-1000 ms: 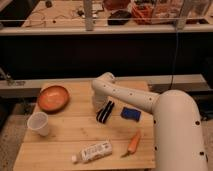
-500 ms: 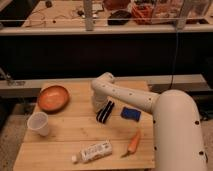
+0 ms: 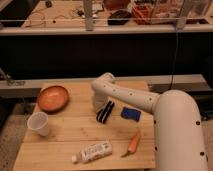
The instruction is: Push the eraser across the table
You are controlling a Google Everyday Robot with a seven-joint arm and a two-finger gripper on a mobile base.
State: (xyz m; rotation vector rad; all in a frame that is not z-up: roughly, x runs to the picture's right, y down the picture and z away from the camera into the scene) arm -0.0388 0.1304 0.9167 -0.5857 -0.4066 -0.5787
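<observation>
Camera view from above the tabletop (image 3: 55,147): we see the robot's white arm reaching in from the right, bent at the elbow, its gripper (image 3: 101,104) lowered near the middle of the planked surface, just behind and to the left of the eraser (image 3: 105,111). We cannot tell how the gripper is set, since that end of the arm looks blurred. The eraser, a small black block with pale stripes, lies slightly tilted near the tabletop's center, touching or very nearly touching the gripper. Just to its right sits a blue block (image 3: 130,113), near but apart. Closer to us lie a carrot (image 3: 133,143) and a white bottle (image 3: 95,151) on its side; a white cup (image 3: 39,123) and an orange bowl (image 3: 52,98) stand toward the left edge. By our reading, the push is at its start: contact looks made or about to be made, yet the eraser sits mid-table, with most of the wooden surface left to cross in any direction.
</observation>
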